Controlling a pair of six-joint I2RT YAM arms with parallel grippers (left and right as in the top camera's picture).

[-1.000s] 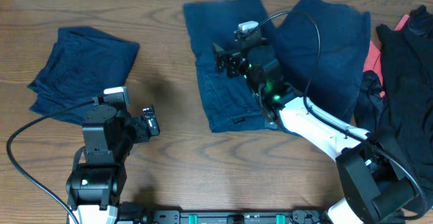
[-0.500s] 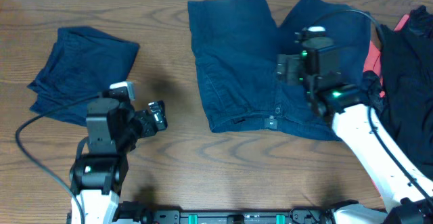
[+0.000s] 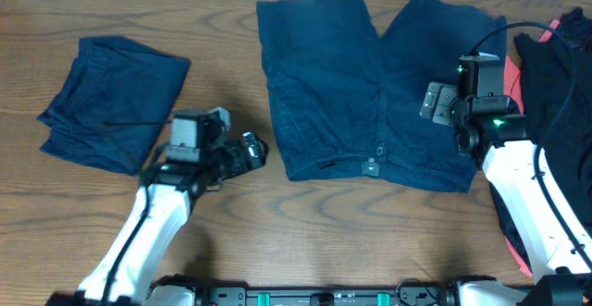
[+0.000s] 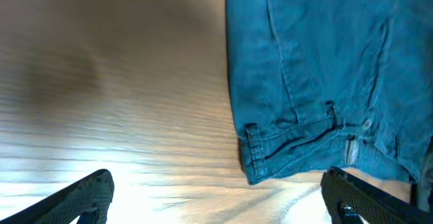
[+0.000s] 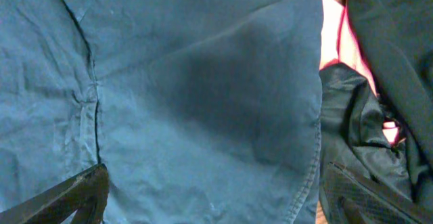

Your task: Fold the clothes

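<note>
Navy-blue shorts (image 3: 361, 84) lie spread flat at the table's middle back, waistband toward the front. They fill the right wrist view (image 5: 203, 82), and their waistband corner shows in the left wrist view (image 4: 304, 82). A folded navy garment (image 3: 116, 98) lies at the left. Black clothes (image 3: 555, 93) over a coral-red one (image 3: 508, 75) are heaped at the right, and also show in the right wrist view (image 5: 379, 48). My left gripper (image 3: 252, 151) (image 4: 220, 200) is open and empty, low over the wood just left of the waistband corner. My right gripper (image 3: 437, 103) (image 5: 216, 200) is open above the shorts' right leg.
The table is brown wood (image 3: 305, 232). Its back edge runs along the top of the overhead view. The arm bases and a black rail (image 3: 314, 297) stand at the front edge. A cable (image 3: 499, 33) loops above the shorts' right leg.
My right gripper has moved right, from over the shorts' middle to over their right leg. My left arm has reached right toward the waistband corner. The shorts lie flatter.
</note>
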